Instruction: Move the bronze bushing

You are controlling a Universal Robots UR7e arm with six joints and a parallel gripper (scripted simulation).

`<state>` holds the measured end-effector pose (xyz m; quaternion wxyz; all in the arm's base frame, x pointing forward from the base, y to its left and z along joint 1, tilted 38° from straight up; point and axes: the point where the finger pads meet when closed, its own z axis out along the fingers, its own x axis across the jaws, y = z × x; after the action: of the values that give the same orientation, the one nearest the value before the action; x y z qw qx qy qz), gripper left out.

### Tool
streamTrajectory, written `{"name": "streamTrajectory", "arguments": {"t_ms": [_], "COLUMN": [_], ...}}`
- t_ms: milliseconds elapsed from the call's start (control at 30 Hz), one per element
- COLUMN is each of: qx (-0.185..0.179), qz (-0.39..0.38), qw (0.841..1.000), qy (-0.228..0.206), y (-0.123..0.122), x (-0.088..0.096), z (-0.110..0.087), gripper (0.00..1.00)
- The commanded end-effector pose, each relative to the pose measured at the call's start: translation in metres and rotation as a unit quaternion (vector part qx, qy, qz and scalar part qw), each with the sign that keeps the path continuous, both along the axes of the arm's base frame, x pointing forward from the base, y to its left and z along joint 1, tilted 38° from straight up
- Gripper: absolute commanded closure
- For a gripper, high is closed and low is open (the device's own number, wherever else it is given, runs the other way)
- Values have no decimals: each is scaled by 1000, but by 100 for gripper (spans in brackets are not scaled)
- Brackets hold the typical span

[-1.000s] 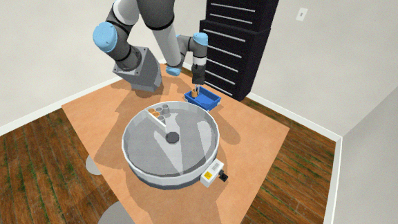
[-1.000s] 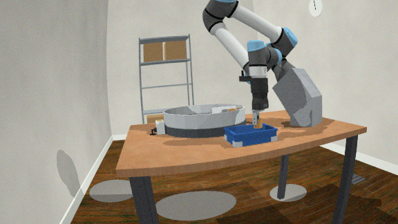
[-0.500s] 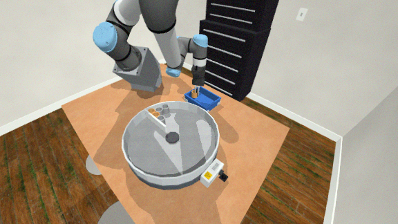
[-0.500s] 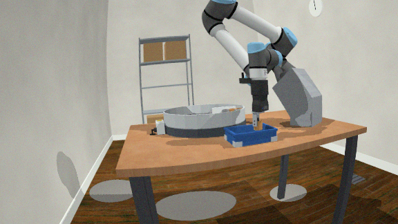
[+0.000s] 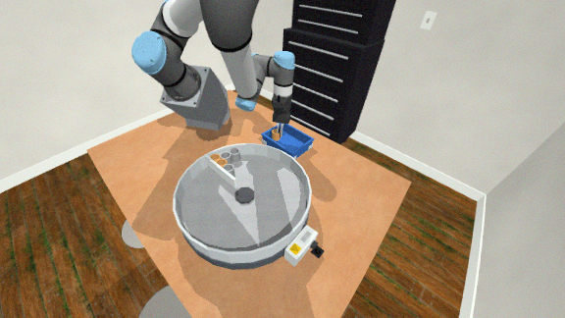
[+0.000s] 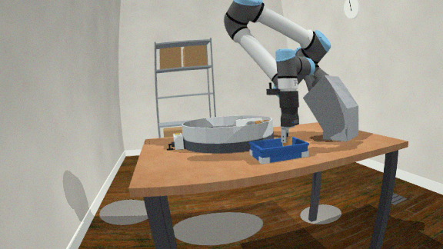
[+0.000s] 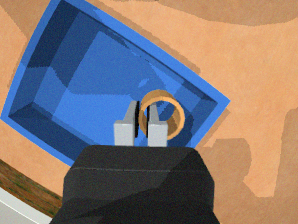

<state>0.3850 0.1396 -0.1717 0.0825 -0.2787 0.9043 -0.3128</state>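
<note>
gripping bronze bushing inside crate

Bushing, one: lower, now down inside crate. Gripper, one: lower with it.
</note>
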Motion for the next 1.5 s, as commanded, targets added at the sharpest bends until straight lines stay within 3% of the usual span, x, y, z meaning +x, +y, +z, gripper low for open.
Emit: {"name": "streamTrajectory", "arguments": {"t_ms": [0, 1467], "qx": [0, 0], "qz": [0, 0], "qw": [1000, 1000], "qy": [-1, -1], "y": [0, -10], "x": [1, 7], "z": [0, -15], "gripper": [100, 100]}}
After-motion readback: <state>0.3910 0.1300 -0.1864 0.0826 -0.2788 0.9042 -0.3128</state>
